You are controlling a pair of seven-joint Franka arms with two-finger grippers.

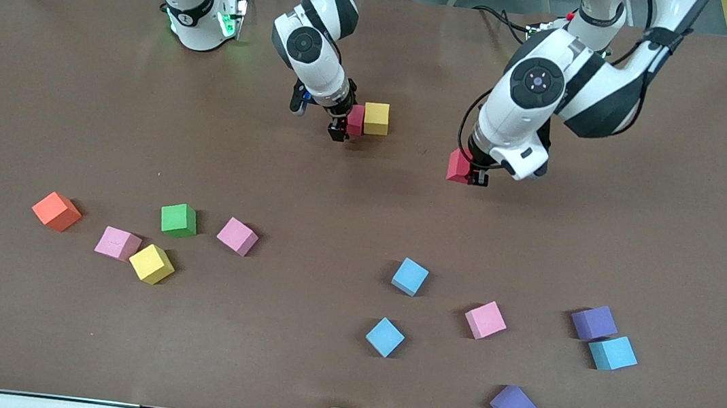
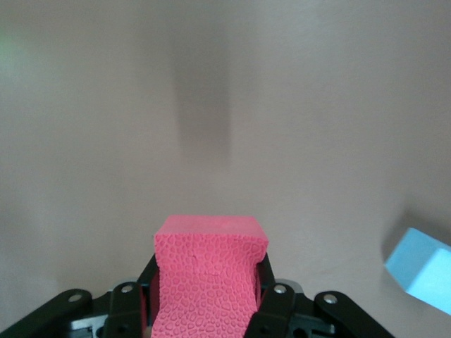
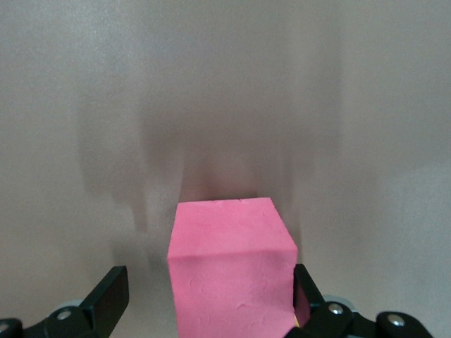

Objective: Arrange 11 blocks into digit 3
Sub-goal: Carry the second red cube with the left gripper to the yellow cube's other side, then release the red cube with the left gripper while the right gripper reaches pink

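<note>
My right hand (image 1: 343, 128) stands spread around a red block (image 1: 354, 119) resting square on the desk (image 1: 41, 92), touching a yellow block (image 1: 376, 118) beside it (the pair sits flush). My left hand (image 1: 474, 175) hangs over bare desk, clenched on another red block (image 1: 457, 165). Scattered blocks (image 1: 410, 276) lie well apart, nearer the front camera.

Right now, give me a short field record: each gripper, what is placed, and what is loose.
left gripper: shut on a red block, over bare table
right gripper: open around the placed red block
placed: that red block touching a yellow block
loose: eleven blocks nearer the front camera, including orange block and green block
digit 3: not yet formed
</note>
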